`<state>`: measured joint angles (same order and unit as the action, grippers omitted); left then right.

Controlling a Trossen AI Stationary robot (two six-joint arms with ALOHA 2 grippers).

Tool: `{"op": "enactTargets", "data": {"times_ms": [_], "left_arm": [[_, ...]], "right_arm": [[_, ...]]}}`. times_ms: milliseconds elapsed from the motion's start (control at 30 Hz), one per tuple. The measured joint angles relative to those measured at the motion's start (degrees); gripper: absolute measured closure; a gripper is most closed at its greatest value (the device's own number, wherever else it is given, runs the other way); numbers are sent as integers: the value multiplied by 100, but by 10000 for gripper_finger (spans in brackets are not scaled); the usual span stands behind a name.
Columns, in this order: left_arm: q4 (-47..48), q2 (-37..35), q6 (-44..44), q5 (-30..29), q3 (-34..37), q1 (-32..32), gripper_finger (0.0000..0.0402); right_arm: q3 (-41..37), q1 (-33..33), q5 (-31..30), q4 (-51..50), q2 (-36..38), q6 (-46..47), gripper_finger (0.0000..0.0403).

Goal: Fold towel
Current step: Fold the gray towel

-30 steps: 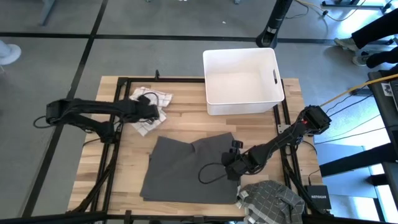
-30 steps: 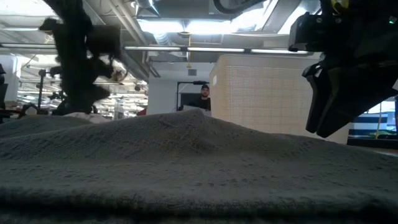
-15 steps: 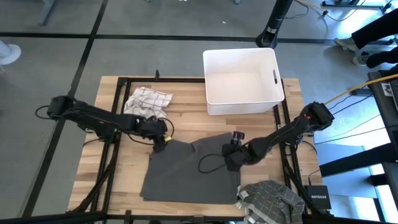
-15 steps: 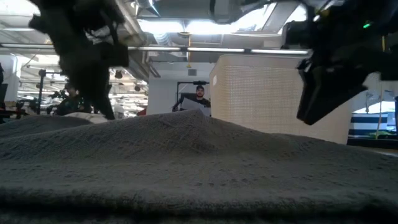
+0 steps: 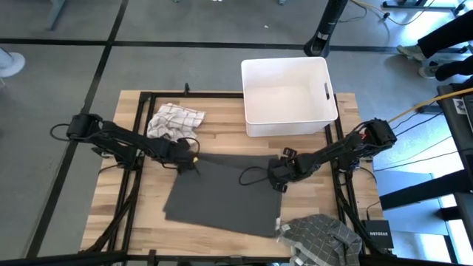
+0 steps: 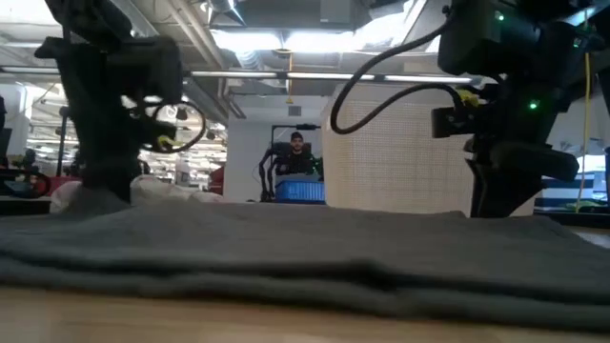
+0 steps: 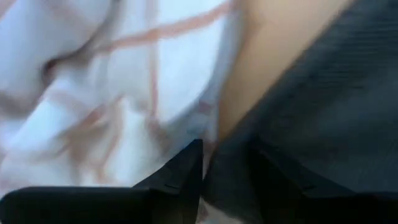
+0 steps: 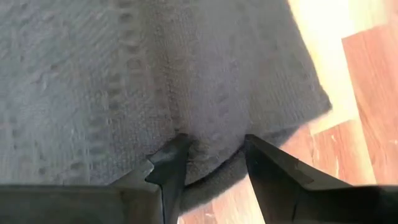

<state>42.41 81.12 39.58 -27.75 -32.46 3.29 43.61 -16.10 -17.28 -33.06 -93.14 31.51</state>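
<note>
A dark grey towel (image 5: 225,193) lies spread flat on the wooden table (image 5: 222,144). My left gripper (image 5: 190,161) is at its far left corner and is part open; the left wrist view shows the grey cloth between the fingers (image 7: 225,177). My right gripper (image 5: 279,176) is at the towel's far right corner, part open over the cloth there (image 8: 212,155). In the low view the towel (image 6: 305,252) lies low and level, with one arm standing at each end. My left gripper is part open at the towel's far left corner (image 7: 231,152). The fingers come from above, slanting down. The corner is down at the table and the towel lies flat behind it. One layer or several, I cannot tell. My right gripper is part open at the towel's edge close to the far right corner (image 8: 211,134), from above and pointing steeply down. The corner tip (image 8: 320,106) lies on the wood beside the fingers. The cloth bunches into a small ridge between them.
A white bin (image 5: 288,96) stands at the far right. A white checked cloth (image 5: 175,122) lies crumpled just beyond my left gripper. A grey checked cloth (image 5: 318,235) lies at the near right edge. In the low view a person (image 6: 296,152) is far behind the table.
My left gripper has come down from above the white checked cloth toward the near side. My right gripper has gone toward the far edge and sunk a little. The towel, humped and creased before, now lies spread flat, its near edge drawn farther from the table's near edge.
</note>
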Motion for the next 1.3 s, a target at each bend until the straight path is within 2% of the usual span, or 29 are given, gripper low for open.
{"op": "enactTargets", "data": {"times_ms": [67,200,500,600,767,900,967,1167,1300], "left_arm": [[214,-26,207,-104,26,-2,282],[61,-44,25,-40,-61,52,282],[-92,-279,-714,-12,-1069,574,282],[-124,-432,-685,-17,-1218,852,282],[-140,-485,-200,629,-1149,1476,282],[-441,-462,664,929,-855,1986,282],[-657,-463,1155,984,-642,2212,282],[-1247,-461,2269,1231,49,2724,282],[-1734,-490,2948,1329,361,3017,282]], "right_arm": [[-7,0,0,26,0,-11,237],[122,0,-45,99,24,-286,237],[945,0,-273,171,94,-933,237],[1010,0,-251,574,96,-975,237],[802,-4,25,1324,96,-1079,237],[624,82,-878,1372,96,-936,237],[480,212,-1086,1517,98,-772,237],[7,616,-574,1851,98,-470,237],[-227,819,-705,1787,101,-320,237]]}}
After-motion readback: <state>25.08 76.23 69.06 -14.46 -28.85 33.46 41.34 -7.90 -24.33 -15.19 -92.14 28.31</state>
